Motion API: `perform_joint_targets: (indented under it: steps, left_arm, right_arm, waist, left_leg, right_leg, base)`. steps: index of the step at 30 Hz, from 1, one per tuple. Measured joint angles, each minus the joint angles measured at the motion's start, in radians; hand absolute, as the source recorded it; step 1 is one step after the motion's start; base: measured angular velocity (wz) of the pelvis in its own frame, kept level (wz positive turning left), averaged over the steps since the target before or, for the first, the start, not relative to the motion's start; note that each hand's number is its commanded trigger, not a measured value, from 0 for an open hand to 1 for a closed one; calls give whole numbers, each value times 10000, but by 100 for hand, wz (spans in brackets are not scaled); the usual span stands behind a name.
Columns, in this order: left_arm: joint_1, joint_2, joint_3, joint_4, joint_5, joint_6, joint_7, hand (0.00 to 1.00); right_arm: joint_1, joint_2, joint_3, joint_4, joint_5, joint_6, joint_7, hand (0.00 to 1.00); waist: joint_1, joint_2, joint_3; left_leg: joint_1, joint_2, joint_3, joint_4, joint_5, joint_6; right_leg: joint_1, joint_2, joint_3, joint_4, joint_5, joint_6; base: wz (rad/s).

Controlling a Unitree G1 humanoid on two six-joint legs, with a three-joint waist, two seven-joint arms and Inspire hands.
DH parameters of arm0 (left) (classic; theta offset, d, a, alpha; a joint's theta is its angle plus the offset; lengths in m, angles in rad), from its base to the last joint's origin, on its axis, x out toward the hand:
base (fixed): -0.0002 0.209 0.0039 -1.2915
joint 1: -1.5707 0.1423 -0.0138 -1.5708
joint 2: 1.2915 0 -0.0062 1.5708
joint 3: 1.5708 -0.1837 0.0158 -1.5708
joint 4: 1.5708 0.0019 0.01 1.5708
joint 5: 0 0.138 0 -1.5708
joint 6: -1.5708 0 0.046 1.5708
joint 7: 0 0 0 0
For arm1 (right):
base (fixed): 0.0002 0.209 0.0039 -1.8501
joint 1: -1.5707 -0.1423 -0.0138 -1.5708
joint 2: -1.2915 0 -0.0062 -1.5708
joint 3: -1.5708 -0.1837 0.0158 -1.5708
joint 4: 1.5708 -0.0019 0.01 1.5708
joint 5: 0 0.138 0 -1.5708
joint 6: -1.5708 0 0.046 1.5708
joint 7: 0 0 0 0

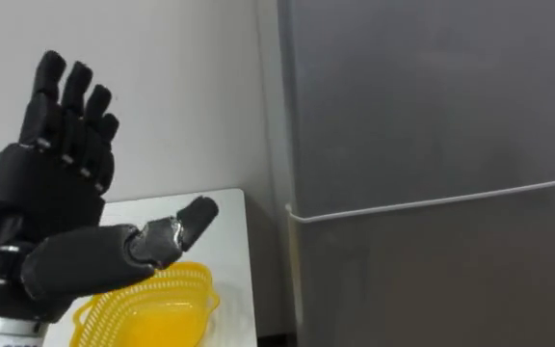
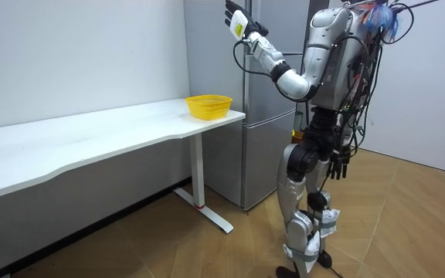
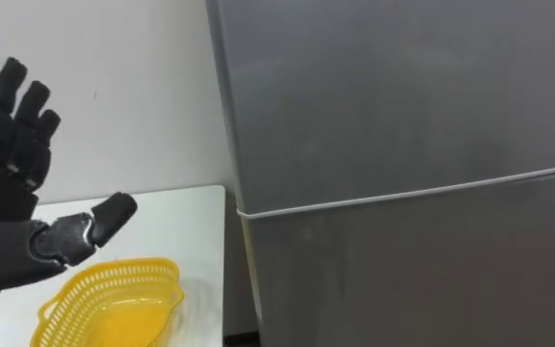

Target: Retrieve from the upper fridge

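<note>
The grey fridge (image 1: 432,96) stands right in front of me with its upper and lower doors both closed; a pale seam (image 1: 432,201) divides them. My left hand (image 1: 51,193) is raised at the left, level with the upper door and apart from it. It is open, with straight fingers pointing up and the thumb stretched toward the fridge, and it holds nothing. In the room view I stand upright facing the fridge (image 2: 211,46), left hand (image 2: 236,19) lifted high. My right hand (image 2: 338,166) hangs by my thigh.
A yellow mesh basket (image 1: 152,308) sits at the end of a white table (image 1: 229,222) just left of the fridge, below my raised hand. The long table (image 2: 91,139) runs along the white wall. Wooden floor lies behind me.
</note>
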Motion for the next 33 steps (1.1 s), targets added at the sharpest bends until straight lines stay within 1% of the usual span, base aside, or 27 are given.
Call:
perform_joint_targets:
  steps: [2,7,11,13,16,19,21,22,24,26,29,33]
  left_arm:
    - [-2,1,-65,-1,2,117,-302,0]
    - [-2,1,-345,0,5,176,-738,0]
    - [-11,1,-608,3,7,226,-1115,0]
    - [-11,1,-683,16,17,270,-1187,0]
    - [-18,2,-771,20,105,455,-1267,0]
    - [-21,4,-769,20,126,542,-1301,0]
    - [-86,31,-770,78,289,589,-1331,0]
    - [-204,64,-770,156,466,616,-1333,0]
    - [-441,174,-781,319,582,658,-1298,0]
    - [-697,364,-878,474,584,661,-1215,0]
    - [-858,366,-1059,591,586,665,-1195,0]
    - [-864,367,-1126,592,584,673,-1193,0]
  right_arm:
    - [-60,0,0,-8,-62,-3,81,0]
    - [-201,-6,1,23,-347,-1,313,0]
    - [-306,-12,3,73,-352,1,323,0]
    - [-308,-36,3,73,-348,0,328,0]
    - [-322,-124,0,66,-354,0,328,0]
    - [-375,-234,0,65,-355,-1,319,0]
    - [-396,-306,-6,51,-364,-3,317,0]
    - [-398,-351,-7,52,-358,-2,317,0]
    - [-412,-397,-6,57,-335,1,314,0]
    - [-432,-413,-2,56,-331,-1,310,0]
    - [-454,-409,-1,58,-333,-6,313,0]
    - [-458,-416,1,57,-328,-1,309,0]
  waist:
    - [-33,3,-8]
    - [-175,37,-29]
    - [-211,69,-49]
    - [-220,83,-56]
    - [-298,110,-54]
    - [-412,131,-51]
    - [-446,160,-37]
    - [-454,185,-6]
    - [-464,229,23]
    - [-514,294,66]
    - [-531,356,93]
    - [-555,355,92]
  left_leg:
    - [-33,3,0,10,0,0]
    - [-155,14,4,70,0,0]
    - [-171,22,28,67,0,0]
    - [-167,22,49,67,0,0]
    - [-128,14,61,66,0,0]
    - [-115,18,87,66,0,-1]
    - [-86,21,87,58,0,-1]
    - [-42,23,87,45,0,-1]
    - [-7,29,87,35,0,0]
    - [-3,37,108,26,0,0]
    - [5,42,193,8,0,-1]
    - [23,48,275,8,0,-1]
  right_leg:
    - [-1,-7,7,-91,7,11]
    - [-78,7,11,-112,30,11]
    - [-124,21,53,-97,35,3]
    - [-120,44,58,-101,37,0]
    - [-20,68,76,-98,43,2]
    - [15,81,112,-127,43,1]
    - [14,85,122,-128,43,1]
    - [16,92,135,-130,44,1]
    - [44,100,149,-146,43,0]
    - [36,101,151,-150,43,-1]
    - [8,98,170,-150,42,-1]
    - [-9,112,259,-145,43,-3]
  base:
    - [2]
    - [2]
    - [-4]
    - [0]
    - [0]
    - [-2]
    - [0]
    - [0]
    - [0]
    - [0]
    - [-1]
    - [-7]
